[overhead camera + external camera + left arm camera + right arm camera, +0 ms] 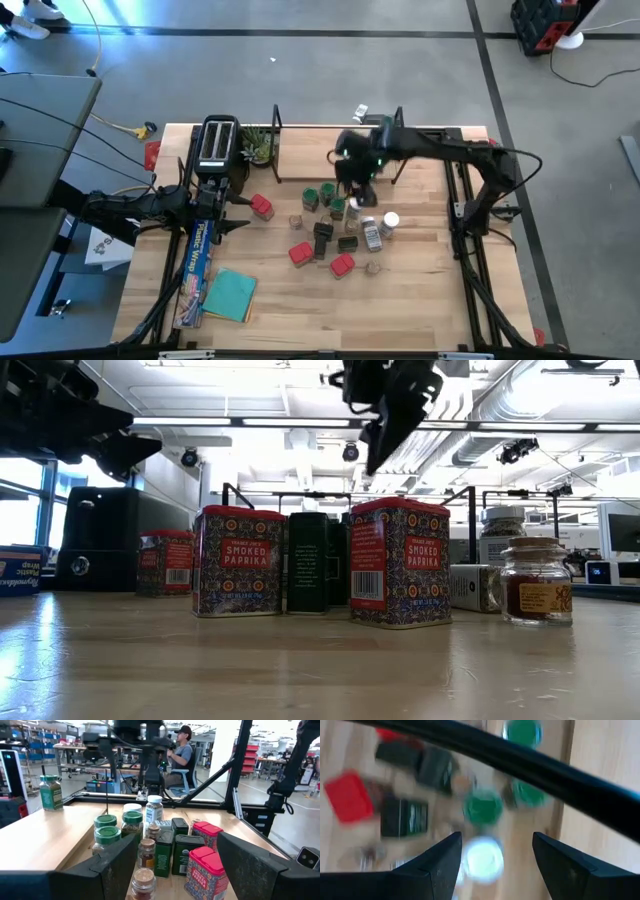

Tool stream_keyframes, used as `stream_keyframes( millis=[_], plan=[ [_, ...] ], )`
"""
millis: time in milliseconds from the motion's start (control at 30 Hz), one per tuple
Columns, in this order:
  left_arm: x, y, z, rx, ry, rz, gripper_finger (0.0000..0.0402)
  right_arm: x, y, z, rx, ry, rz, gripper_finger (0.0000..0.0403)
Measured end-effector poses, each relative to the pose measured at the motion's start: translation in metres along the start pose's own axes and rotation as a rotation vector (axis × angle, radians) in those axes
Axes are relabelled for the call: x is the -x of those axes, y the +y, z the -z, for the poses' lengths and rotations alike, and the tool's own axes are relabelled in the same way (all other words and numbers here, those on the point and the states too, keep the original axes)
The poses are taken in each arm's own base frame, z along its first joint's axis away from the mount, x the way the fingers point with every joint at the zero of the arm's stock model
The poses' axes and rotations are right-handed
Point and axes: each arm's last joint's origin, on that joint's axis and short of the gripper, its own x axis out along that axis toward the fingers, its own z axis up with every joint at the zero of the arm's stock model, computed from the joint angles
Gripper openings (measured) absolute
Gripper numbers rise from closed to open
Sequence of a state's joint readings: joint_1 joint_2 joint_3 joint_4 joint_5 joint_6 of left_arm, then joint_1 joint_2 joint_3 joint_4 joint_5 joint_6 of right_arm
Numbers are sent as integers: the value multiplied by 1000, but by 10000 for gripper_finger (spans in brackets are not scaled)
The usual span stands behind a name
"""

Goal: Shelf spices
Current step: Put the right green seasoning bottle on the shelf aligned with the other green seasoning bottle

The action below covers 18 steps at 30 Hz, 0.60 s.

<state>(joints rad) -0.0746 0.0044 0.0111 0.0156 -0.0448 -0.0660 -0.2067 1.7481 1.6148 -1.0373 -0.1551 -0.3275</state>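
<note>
Wooden counter (420, 290) under me, spices (335, 225) clustered mid-counter just near of the shelf (300, 150). My right gripper (357, 190) hangs over the cluster's far side, jaws apart, holding nothing. My left gripper (235, 212) waits at left beside the toaster (217, 145), partly open, empty.

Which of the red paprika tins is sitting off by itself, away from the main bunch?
The red tin nearest the left gripper, beside the toaster. The other two sit at the cluster's front edge.
</note>
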Motion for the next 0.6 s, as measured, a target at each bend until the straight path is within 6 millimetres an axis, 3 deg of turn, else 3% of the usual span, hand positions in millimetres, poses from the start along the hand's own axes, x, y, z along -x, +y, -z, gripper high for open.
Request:
stream_keyframes(
  millis=[233, 433, 600],
  plan=[
    [0, 0, -1, 11, -5, 0, 268, -38, 28, -7, -223, -145, 69, 238],
    [0, 0, -1, 11, -7, 0, 268, -48, 33, -5, -216, -103, 156, 247],
    [0, 0, -1, 11, -7, 0, 268, -58, 31, -1, -215, -37, 155, 280]
  ],
)
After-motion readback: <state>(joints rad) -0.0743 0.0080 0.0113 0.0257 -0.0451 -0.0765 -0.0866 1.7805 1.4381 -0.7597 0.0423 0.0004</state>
